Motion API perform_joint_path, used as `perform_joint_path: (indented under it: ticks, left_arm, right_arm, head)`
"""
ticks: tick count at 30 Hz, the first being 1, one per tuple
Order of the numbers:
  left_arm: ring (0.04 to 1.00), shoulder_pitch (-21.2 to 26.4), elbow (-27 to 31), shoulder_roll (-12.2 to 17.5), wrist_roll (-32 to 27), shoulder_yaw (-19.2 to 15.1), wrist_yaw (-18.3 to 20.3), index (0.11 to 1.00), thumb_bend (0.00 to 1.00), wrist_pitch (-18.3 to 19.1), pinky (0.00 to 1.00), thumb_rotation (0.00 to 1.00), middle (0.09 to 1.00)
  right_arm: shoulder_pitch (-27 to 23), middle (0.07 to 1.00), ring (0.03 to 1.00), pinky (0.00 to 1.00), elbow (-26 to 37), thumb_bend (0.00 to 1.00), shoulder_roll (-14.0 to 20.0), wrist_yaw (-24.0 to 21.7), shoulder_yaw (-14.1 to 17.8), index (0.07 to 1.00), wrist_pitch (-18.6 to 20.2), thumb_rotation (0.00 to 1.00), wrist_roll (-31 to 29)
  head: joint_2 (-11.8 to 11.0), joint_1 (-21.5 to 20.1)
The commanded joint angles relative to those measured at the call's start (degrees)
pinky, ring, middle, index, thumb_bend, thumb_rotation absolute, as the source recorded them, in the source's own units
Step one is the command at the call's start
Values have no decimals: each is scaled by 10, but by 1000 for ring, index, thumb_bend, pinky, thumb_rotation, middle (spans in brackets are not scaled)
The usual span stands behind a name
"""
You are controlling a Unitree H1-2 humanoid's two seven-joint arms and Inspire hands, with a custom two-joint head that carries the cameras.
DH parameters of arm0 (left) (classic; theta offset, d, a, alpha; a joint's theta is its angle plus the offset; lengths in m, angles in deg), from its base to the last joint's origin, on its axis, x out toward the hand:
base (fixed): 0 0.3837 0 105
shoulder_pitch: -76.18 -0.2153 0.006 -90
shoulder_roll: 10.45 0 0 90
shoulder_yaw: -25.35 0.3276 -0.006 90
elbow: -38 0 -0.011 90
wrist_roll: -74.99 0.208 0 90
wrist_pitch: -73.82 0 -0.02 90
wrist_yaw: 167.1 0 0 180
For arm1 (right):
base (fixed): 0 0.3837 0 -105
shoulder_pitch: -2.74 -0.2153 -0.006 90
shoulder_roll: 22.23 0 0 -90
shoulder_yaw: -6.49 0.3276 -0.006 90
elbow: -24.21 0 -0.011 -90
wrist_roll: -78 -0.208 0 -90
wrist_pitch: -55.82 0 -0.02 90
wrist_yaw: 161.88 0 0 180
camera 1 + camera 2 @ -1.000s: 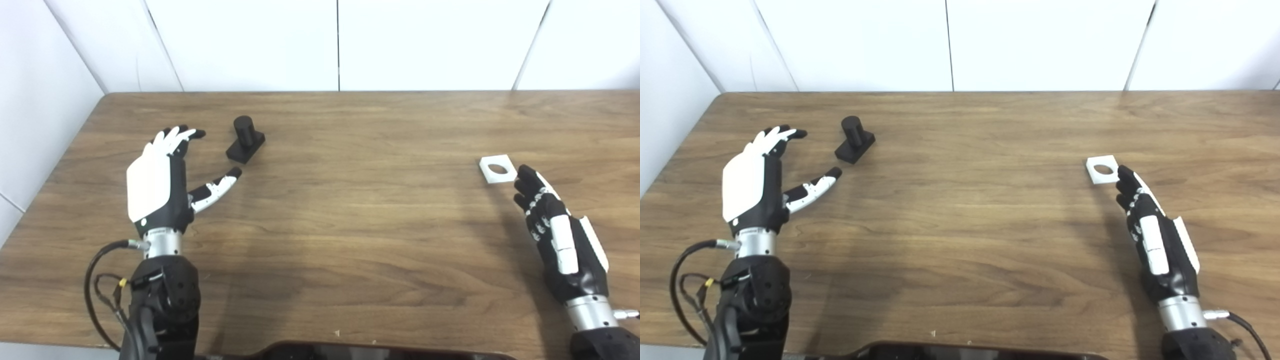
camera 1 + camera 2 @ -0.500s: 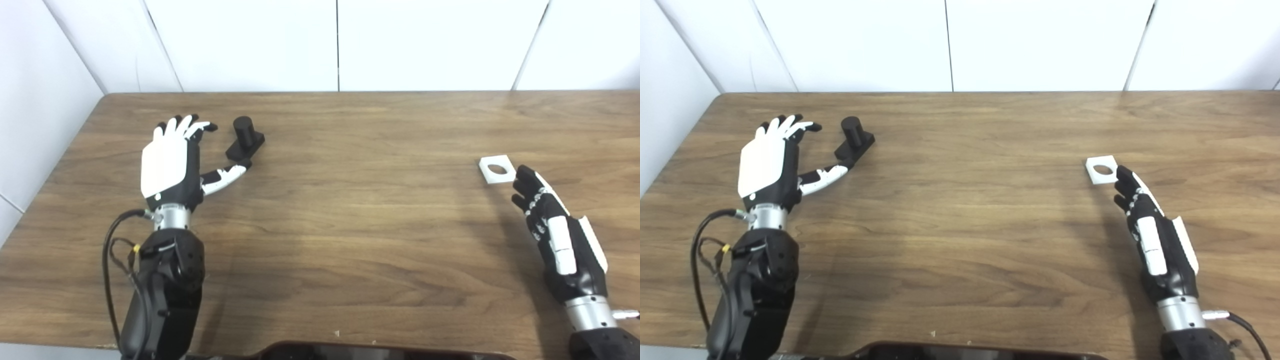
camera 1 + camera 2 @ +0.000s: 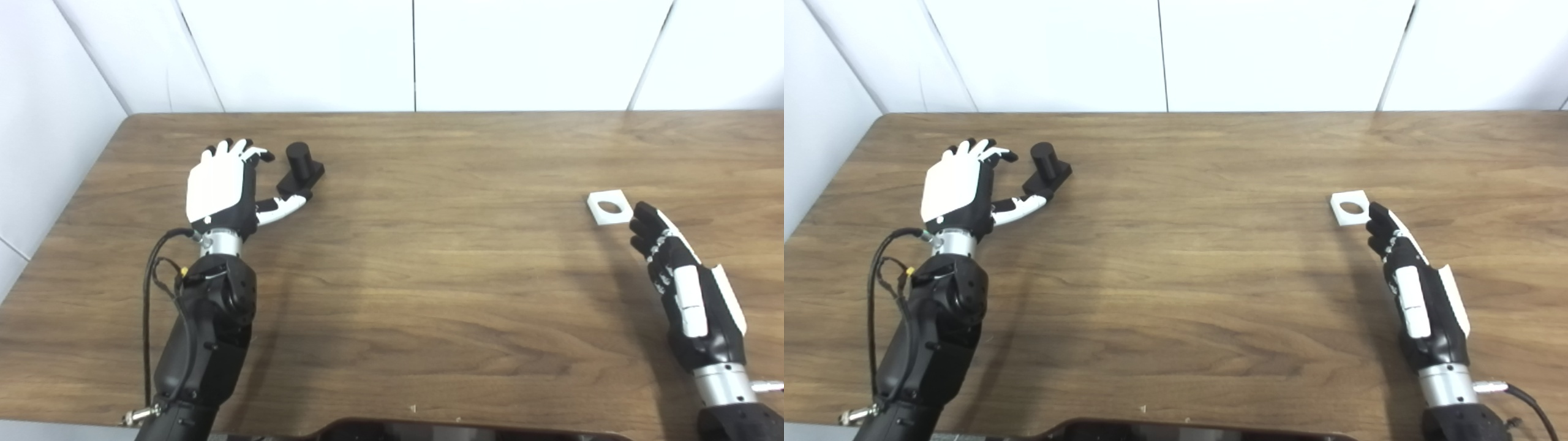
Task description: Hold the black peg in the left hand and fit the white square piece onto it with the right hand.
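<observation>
The black peg (image 3: 299, 169), a short cylinder on an oblong base, stands on the wooden table (image 3: 429, 257) at the far left. My left hand (image 3: 228, 184) is open just left of it, fingers spread beside the cylinder and the thumb reaching the base's near corner; it holds nothing. The white square piece (image 3: 609, 207) with a round hole lies flat at the right. My right hand (image 3: 680, 275) rests just in front and to the right of it, fingers extended toward its near corner, holding nothing.
White wall panels (image 3: 414, 55) close off the table's back and left side. A dark curved object (image 3: 429, 429) sits at the table's near edge. A loose cable (image 3: 150, 282) loops beside my left forearm.
My left hand has moved forward and right, up to the black peg, its thumb now at the base. The right hand and the white piece have stayed in place.
</observation>
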Motion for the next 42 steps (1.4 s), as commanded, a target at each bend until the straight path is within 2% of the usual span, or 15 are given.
perform_joint_path:
  ticks: [1,20,33,42]
  left_arm:
    - [981,32,-2,18,10,0,-14,735,753,5,1000,567,925]
    - [966,70,-95,20,-20,19,-56,722,746,8,991,527,905]
    - [970,95,-114,17,-20,42,-55,728,741,24,984,542,901]
    - [963,106,-145,16,-30,50,-75,713,737,16,977,503,887]
  right_arm:
    - [9,943,944,949,-13,604,-16,3,-6,908,-16,981,-11]
    - [17,937,940,936,-16,588,-14,3,-6,904,-23,986,-11]
    - [21,936,943,937,-15,596,-17,8,-8,903,-23,1000,1]
    - [22,941,949,938,-17,617,-19,8,-7,904,-22,992,0]
  head:
    - [0,1]
    - [-3,0]
    - [-3,-3]
    - [-3,-3]
